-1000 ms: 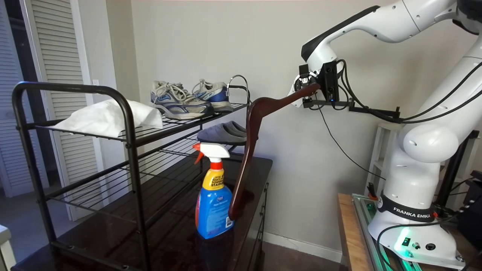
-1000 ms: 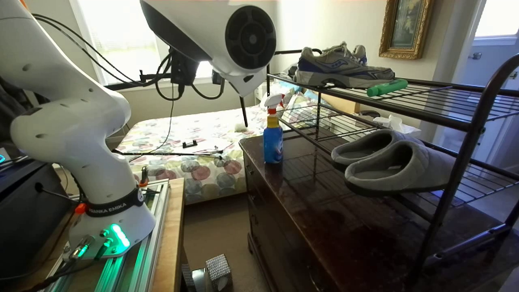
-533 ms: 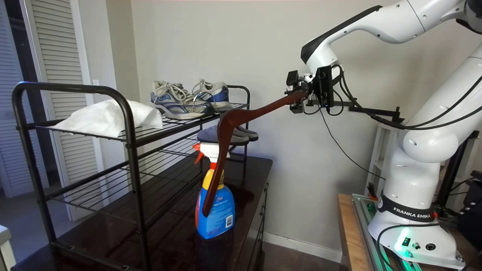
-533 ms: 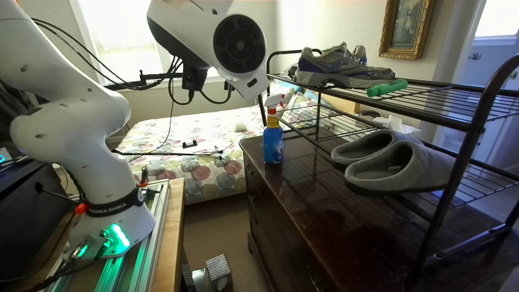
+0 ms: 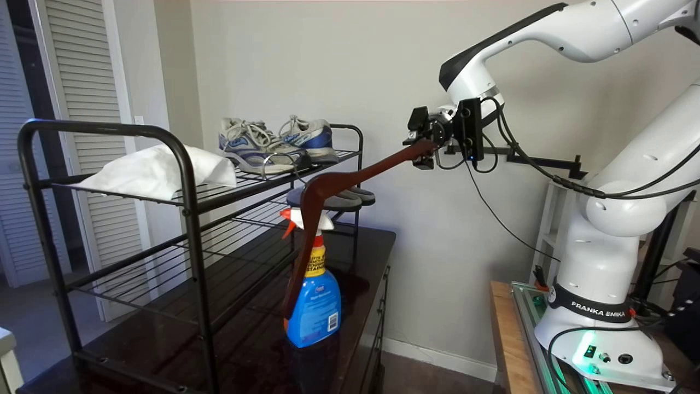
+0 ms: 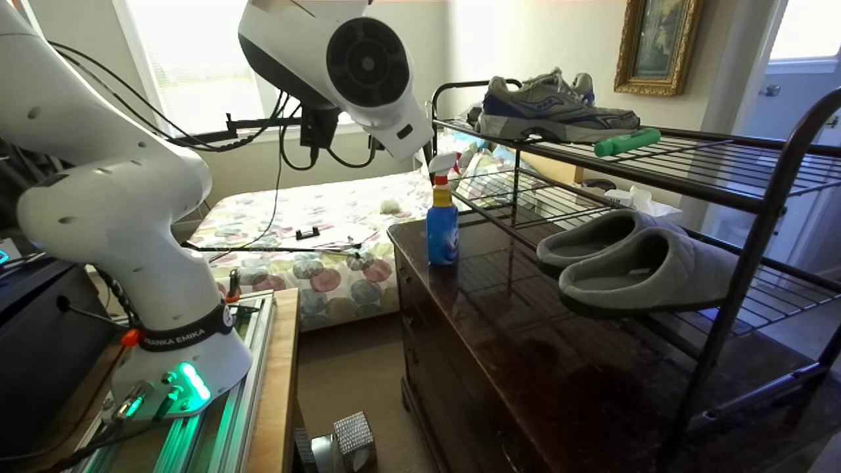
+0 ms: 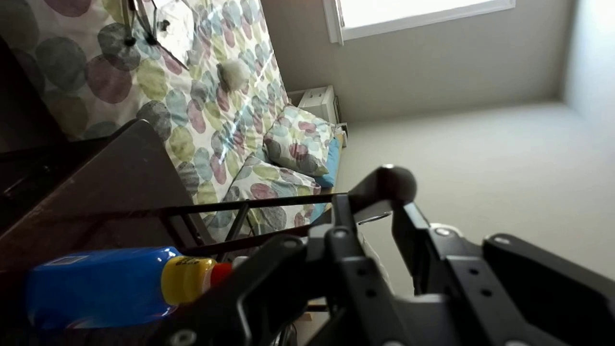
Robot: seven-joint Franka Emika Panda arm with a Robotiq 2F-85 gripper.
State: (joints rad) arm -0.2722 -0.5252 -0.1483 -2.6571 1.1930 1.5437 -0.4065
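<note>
Black metal rack [image 5: 197, 262]: is standing on the dark worktop [image 5: 251, 350]. White cloth [image 5: 147, 172]: is lying crumpled on the upper shelf. Sneakers [image 5: 257, 143], one pair: are resting farther along that shelf. Blue spray bottle [image 5: 317, 309]: is standing upright on the worktop near the rack. Grey slippers [image 5: 343, 202]: are sitting on the lower shelf. Brown hanger [image 5: 332, 183]: is hanging tilted in the air, crossing before bottle and slippers in an exterior view, hook overlapping the upper shelf; contact there is remaining unclear. Gripper [image 5: 420, 148]: is gripping one end of the hanger between both fingers. White robot arm [image 5: 593, 273]: is standing farthest right.
</note>
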